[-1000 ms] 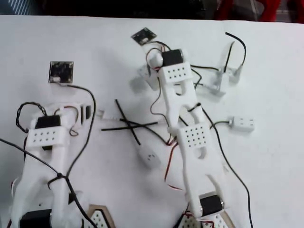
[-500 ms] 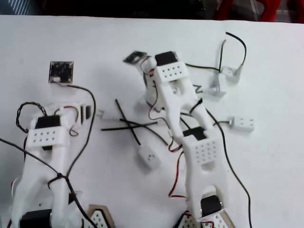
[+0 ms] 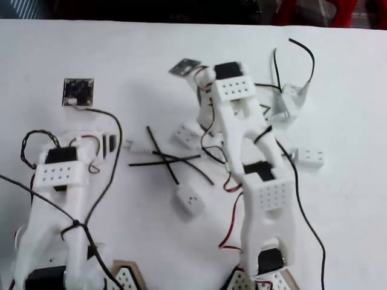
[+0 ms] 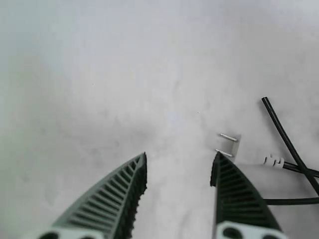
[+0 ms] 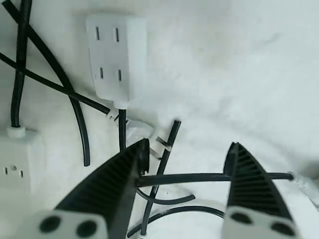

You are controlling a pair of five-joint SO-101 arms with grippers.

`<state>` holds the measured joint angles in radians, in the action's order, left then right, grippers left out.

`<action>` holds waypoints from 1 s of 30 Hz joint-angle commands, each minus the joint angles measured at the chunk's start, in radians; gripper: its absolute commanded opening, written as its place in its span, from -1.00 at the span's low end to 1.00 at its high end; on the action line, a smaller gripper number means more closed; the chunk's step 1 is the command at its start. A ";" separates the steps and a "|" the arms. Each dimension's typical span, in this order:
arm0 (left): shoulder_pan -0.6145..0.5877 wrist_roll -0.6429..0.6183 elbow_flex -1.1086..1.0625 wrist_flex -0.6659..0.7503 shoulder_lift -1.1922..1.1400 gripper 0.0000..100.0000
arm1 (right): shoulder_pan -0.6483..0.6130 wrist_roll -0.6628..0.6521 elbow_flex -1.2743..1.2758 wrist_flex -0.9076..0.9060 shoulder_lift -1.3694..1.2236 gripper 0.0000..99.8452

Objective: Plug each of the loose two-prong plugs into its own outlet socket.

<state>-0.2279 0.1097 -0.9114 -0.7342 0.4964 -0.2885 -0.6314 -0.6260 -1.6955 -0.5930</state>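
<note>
left gripper [image 4: 179, 157]: fingers open, low over the white table [image 4: 99, 74], with a two-prong plug [image 4: 228, 143] lying just beside one fingertip, its black cord [image 4: 299, 169] trailing away. right gripper [image 5: 187, 144]: fingers open above crossed black cords [image 5: 184, 178], gripping nothing. a white outlet [image 5: 115, 59] lies on the table beyond them, sockets up and unfilled, with a second outlet [image 5: 12, 157] near it.

No readable text, label, number or sign stands on any outlet block, plug, cable or arm in these views.
</note>
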 commanded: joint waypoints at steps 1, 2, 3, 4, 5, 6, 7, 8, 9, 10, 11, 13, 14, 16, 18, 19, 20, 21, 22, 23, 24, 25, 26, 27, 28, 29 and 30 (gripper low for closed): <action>-0.005 -0.009 0.006 0.018 0.031 -0.57 | 0.021 -0.009 -0.023 -0.021 0.156 -0.60; -0.005 -0.009 0.005 0.018 0.031 -0.57 | 0.022 -0.011 -0.020 -0.022 0.183 -0.62; -0.005 -0.009 0.005 0.018 0.031 -0.57 | 0.022 -0.012 -0.002 -0.022 0.214 -0.64; -0.005 -0.009 0.005 0.018 0.031 -0.57 | 0.022 -0.015 0.031 -0.022 0.245 -0.66; -0.005 -0.009 0.005 0.018 0.031 -0.57 | 0.019 -0.017 0.072 -0.022 0.278 -0.66; -0.005 -0.009 0.005 0.018 0.031 -0.57 | 0.016 -0.018 0.126 -0.022 0.312 -0.66; -0.005 -0.009 0.005 0.018 0.031 -0.57 | 0.013 -0.018 0.184 -0.021 0.348 -0.66; -0.005 -0.009 0.005 0.018 0.031 -0.57 | 0.012 -0.018 0.242 -0.018 0.381 -0.66; -0.005 -0.009 0.005 0.018 0.031 -0.57 | 0.012 -0.018 0.301 -0.016 0.417 -0.66; -0.005 -0.009 0.005 0.018 0.031 -0.57 | 0.010 -0.018 0.358 -0.013 0.450 -0.66; -0.005 -0.009 0.005 0.018 0.031 -0.57 | 0.005 -0.018 0.414 0.002 0.484 -0.67; -0.005 -0.009 0.005 0.018 0.031 -0.57 | 0.001 -0.018 0.534 0.056 0.544 -0.67; -0.005 -0.009 0.005 0.018 0.031 -0.57 | -0.001 -0.018 0.597 0.093 0.572 -0.67; -0.005 -0.009 0.005 0.018 0.031 -0.57 | 0.002 -0.018 0.718 0.180 0.625 -0.67; -0.005 -0.009 0.003 0.018 0.031 -0.57 | 0.016 -0.017 0.830 0.257 0.676 -0.67; -0.005 -0.009 0.003 0.018 0.031 -0.57 | 0.027 -0.012 0.876 0.286 0.702 -0.67; -0.005 -0.009 0.003 0.018 0.031 -0.57 | 0.041 -0.011 0.918 0.306 0.728 -0.67; -0.005 -0.009 0.003 0.018 0.031 -0.57 | 0.059 -0.011 0.948 0.315 0.759 -0.67; -0.005 -0.009 0.003 0.018 0.031 -0.57 | 0.084 -0.009 0.973 0.318 0.789 -0.67; -0.005 -0.009 0.003 0.018 0.031 -0.57 | 0.111 -0.009 0.994 0.320 0.822 -0.67; -0.005 -0.009 0.003 0.018 0.031 -0.57 | 0.145 -0.009 1.016 0.318 0.854 -0.67; -0.005 -0.009 0.003 0.018 0.031 -0.57 | 0.179 -0.009 1.036 0.320 0.881 -0.66; -0.005 -0.009 0.003 0.018 0.031 -0.57 | 0.214 -0.009 1.057 0.321 0.906 -0.66; -0.005 -0.009 0.003 0.018 0.031 -0.57 | 0.246 -0.009 1.079 0.321 0.928 -0.66; -0.005 -0.009 0.003 0.018 0.031 -0.57 | 0.274 -0.009 1.103 0.321 0.946 -0.66; -0.005 -0.009 0.003 0.018 0.031 -0.57 | 0.294 -0.009 1.131 0.320 0.960 -0.66; -0.005 -0.009 0.003 0.018 0.031 -0.57 | 0.308 -0.009 1.158 0.317 0.970 -0.66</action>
<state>-0.2279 0.1097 -0.9114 -0.7342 0.4964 -0.0322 -0.6406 0.4925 -1.3840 0.3076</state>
